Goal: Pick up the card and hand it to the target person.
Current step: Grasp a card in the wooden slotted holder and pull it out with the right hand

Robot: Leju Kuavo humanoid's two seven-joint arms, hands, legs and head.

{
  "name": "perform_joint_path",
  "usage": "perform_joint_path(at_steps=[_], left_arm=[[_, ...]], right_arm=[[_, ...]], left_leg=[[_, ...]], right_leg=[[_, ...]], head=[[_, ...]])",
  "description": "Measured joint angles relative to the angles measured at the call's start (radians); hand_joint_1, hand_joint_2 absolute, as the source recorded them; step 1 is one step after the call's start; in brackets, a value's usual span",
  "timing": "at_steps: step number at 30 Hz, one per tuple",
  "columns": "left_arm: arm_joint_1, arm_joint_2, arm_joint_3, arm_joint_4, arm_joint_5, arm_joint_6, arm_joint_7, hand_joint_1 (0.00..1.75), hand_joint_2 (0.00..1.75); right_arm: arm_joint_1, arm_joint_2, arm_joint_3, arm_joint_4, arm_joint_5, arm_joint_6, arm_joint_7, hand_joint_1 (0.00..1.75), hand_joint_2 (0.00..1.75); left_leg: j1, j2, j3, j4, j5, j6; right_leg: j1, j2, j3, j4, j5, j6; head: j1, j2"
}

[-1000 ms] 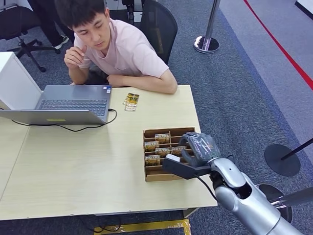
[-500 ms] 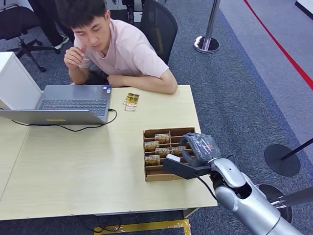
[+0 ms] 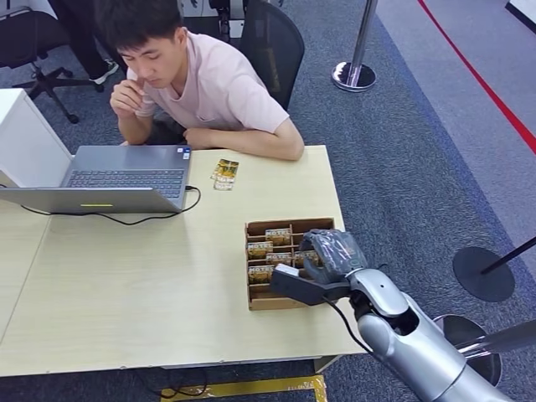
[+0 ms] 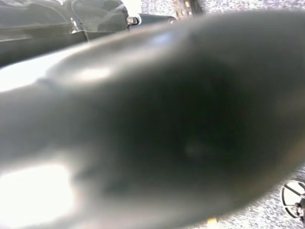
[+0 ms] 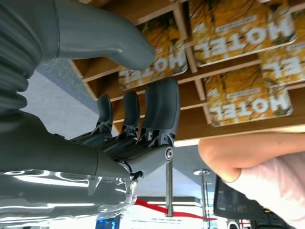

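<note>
While poised over the card box [image 3: 260,295], right hand [image 3: 328,254], fingers [image 5: 162,112] apart, empty.

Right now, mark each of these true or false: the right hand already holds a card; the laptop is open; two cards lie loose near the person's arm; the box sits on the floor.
1. The right hand already holds a card: false. It is over the cardboard box and its fingers are spread and hold nothing.
2. The laptop is open: true.
3. Cards lie loose near the person's arm: true.
4. The box sits on the floor: false. It sits on the table.
</note>
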Motion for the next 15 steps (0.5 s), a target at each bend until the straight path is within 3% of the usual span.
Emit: perform_joint_path(at_steps=[15], left_arm=[[0.0,-0.006,0.0,0.002,0.0,0.0,0.002,0.0,0.0]], right_arm=[[-0.042,0.042,0.032,0.058,0.007,0.006,0.007,1.01,1.75]], left_leg=[[0.0,0.0,0.0,0.0,0.0,0.0]], right_leg=[[0.0,0.0,0.0,0.0,0.0,0.0]], head=[[0.0,0.0]])
